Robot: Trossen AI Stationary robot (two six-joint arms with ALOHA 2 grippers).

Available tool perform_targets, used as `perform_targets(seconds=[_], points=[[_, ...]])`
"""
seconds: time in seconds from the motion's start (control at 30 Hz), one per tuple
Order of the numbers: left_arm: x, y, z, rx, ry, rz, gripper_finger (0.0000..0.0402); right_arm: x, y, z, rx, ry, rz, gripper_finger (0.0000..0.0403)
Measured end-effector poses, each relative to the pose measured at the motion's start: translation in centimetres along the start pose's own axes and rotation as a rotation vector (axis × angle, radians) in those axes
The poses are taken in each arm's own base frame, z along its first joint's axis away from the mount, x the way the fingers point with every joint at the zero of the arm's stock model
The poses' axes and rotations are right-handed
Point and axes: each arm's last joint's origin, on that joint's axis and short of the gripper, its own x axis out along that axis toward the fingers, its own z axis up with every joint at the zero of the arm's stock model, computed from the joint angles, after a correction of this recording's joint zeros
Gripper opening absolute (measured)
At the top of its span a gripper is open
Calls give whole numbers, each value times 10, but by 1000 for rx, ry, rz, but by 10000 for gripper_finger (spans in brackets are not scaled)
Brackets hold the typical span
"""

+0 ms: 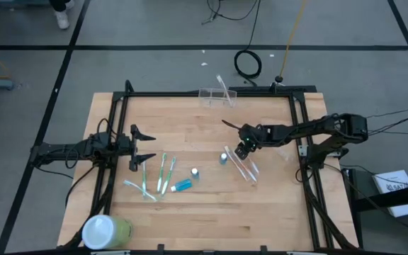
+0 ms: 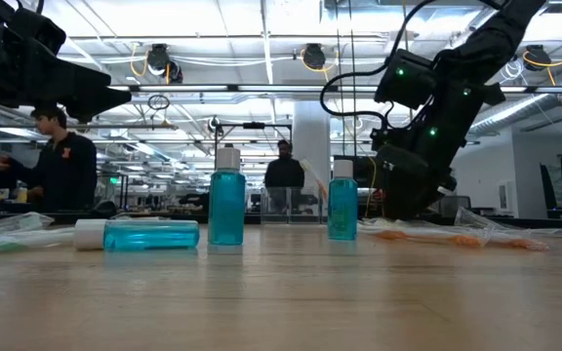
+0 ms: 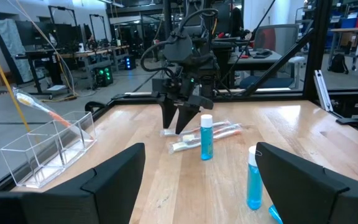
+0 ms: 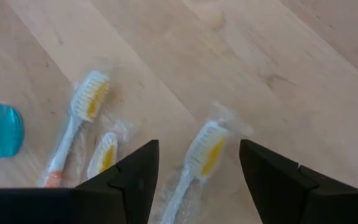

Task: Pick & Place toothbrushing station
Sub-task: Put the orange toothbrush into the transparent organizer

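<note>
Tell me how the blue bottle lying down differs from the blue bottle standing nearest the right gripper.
The lying bottle rests on its side near the green toothbrushes; the standing bottle is upright beside the orange toothbrushes. The lying bottle is closer to the left gripper; the standing bottle sits just beside the open right gripper. Both are blue with white caps.

No text, label, brand or number can be read clearly anywhere in these pictures. A white card (image 1: 394, 185) lying on the floor beside the table, seen from above, carries dark printing, but the letters are too small to make out clearly. The blue bottles (image 2: 226, 207) on the table show no legible labels, and the wrapped toothbrushes (image 4: 202, 153) show no print.
</note>
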Motion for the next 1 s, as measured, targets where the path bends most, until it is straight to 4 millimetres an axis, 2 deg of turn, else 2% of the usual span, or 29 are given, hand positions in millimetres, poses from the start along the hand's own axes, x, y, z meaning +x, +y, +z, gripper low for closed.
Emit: perform_targets(seconds=[0.63,1.0], points=[[0,0,0,0,0,0,310,6,-4,-8,-31,-75,3,119],[0,0,0,0,0,0,310,6,-5,-4,-87,-118,-11,35]])
